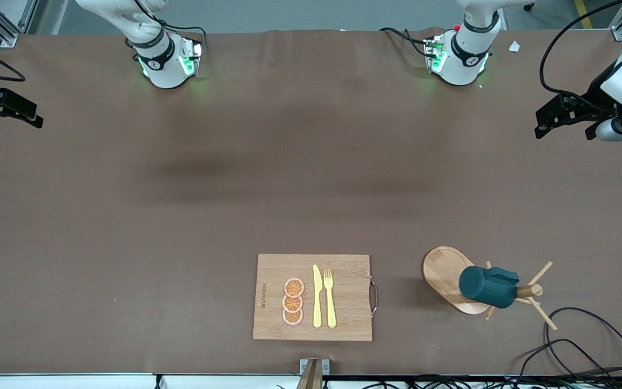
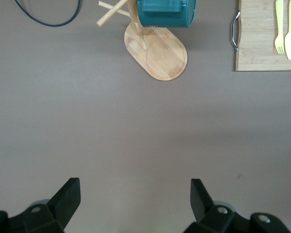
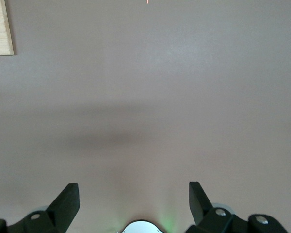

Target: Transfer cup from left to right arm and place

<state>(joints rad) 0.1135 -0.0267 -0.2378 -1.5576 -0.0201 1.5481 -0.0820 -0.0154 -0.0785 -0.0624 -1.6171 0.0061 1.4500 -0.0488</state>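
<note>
The dark teal ribbed cup (image 1: 488, 287) hangs tilted on a peg of the wooden peg stand (image 1: 443, 270), near the front camera toward the left arm's end of the table. It also shows in the left wrist view (image 2: 165, 12), above the stand's oval base (image 2: 162, 53). My left gripper (image 1: 539, 125) is open and empty, up in the air over bare table at the left arm's end, apart from the cup; its own view (image 2: 134, 187) shows only table between the fingers. My right gripper (image 1: 37, 119) is open and empty over the table's other end (image 3: 133, 188).
A wooden cutting board (image 1: 343, 319) with a metal handle lies near the front edge, beside the stand. It carries a yellow knife (image 1: 317, 296), a yellow fork (image 1: 330, 297) and orange slices (image 1: 293, 301). Black cables (image 1: 586, 346) loop near the stand.
</note>
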